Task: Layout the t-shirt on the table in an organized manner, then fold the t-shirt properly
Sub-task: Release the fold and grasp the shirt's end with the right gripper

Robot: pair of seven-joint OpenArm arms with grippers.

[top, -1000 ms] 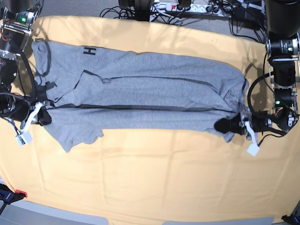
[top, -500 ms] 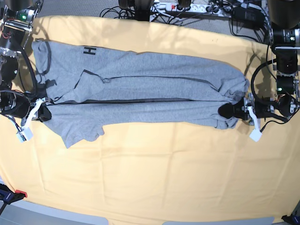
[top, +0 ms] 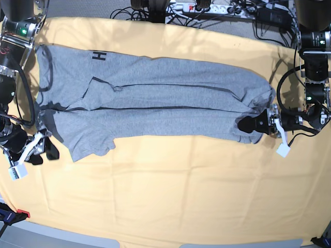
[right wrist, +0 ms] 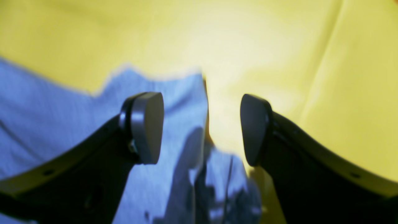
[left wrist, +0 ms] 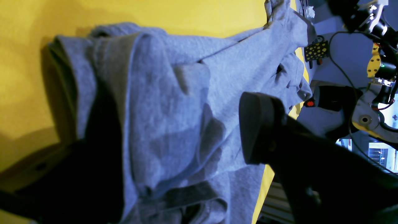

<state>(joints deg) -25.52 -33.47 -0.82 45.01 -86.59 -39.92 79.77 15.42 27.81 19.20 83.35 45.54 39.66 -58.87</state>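
Where it lies across the far half of the table (top: 170,196), the t-shirt (top: 155,103) runs long side to side, collar and black lettering (top: 98,56) at the left end, hem bunched at the right. Left gripper (top: 252,125): jaws parted, straddling the bunched hem. Right gripper (right wrist: 202,127): jaws wide, nothing between them, over the shirt's sleeve-side edge. Cables (top: 207,8) beyond the table's far edge.

beyond the far edge of the tabletop (top: 170,196) lies grey floor (top: 98,8), strewn with black cables (top: 248,13) and a white power strip (top: 201,7) with red switches. soft patches of light fall across the far side of the tabletop. grey floor also shows along the near edge, with a small red-and-black object (top: 14,214) at the near corner.
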